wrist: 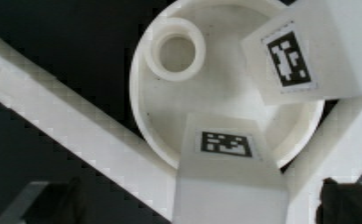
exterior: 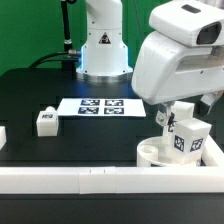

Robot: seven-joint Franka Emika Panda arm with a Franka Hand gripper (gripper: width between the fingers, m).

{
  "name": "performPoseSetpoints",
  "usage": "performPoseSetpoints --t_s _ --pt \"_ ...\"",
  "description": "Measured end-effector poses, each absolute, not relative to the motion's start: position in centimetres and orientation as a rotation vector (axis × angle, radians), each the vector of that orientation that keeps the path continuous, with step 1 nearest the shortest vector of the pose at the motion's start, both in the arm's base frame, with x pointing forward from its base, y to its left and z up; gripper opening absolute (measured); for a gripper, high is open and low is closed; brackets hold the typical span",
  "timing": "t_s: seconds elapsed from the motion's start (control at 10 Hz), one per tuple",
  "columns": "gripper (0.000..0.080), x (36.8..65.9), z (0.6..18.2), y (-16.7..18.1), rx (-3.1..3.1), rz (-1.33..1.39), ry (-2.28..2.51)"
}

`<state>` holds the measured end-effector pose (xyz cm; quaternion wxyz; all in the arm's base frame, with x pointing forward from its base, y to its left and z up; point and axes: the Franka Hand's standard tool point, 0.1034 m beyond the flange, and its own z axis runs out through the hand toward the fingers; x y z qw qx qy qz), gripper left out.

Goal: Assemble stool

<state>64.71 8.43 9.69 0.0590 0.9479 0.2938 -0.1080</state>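
Note:
The round white seat (exterior: pixel 148 153) (wrist: pixel 169 105) lies in the corner of the rails at the exterior view's lower right. It has a tag and a round hole (wrist: pixel 174 50). One tagged leg (exterior: pixel 188 138) (wrist: pixel 288 58) stands upright in it. My gripper (exterior: pixel 167 120) (wrist: pixel 196 205) hangs over the seat's rim with a second white leg (wrist: pixel 231 198) between its fingers. The jaws stand wide; one dark finger (wrist: pixel 347 195) is near the leg and the other (wrist: pixel 45 203) is clear of it. That leg's lower end is hidden. A third leg (exterior: pixel 45 121) lies loose on the table.
The marker board (exterior: pixel 95 105) lies flat mid-table before the robot base (exterior: pixel 103 50). A long white rail (exterior: pixel 80 180) (wrist: pixel 71 110) runs along the front and another (exterior: pixel 214 152) along the exterior view's right. A white piece (exterior: pixel 2 135) shows at the left edge.

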Motion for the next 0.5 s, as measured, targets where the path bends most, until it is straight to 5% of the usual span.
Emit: performPoseSetpoints --t_s 0.5 --pt "0.0649 64.38 8.70 8.87 2.904 -0.340 0.816"
